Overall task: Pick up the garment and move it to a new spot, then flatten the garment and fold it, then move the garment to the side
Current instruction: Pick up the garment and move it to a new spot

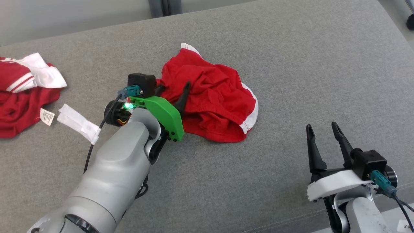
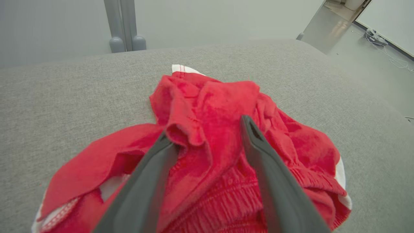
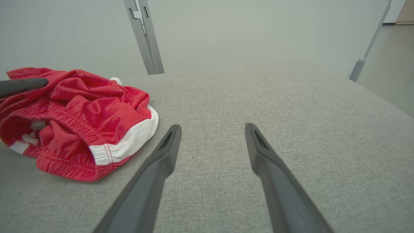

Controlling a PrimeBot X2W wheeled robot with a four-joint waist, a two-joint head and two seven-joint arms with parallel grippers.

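**Item:** garment (image 1: 213,94), red shorts with white side trim. We log it crumpled in a heap near the middle of the grey fabric surface (image 1: 291,64).

**Long axis:** we read it from 11 o'clock, where a white-edged corner points, to 5 o'clock, where the elastic waistband opening faces.

**Left gripper** (image 1: 173,89): fingers spread wide over the heap's 9 o'clock side. A raised red fold stands between them, not pinched.

**Right gripper** (image 1: 322,126): fingers wide apart and empty, at 4 o'clock of the garment and well apart from it.

**Also listed:** a second red-and-white garment (image 1: 19,97) at 9 o'clock, by the surface's edge.
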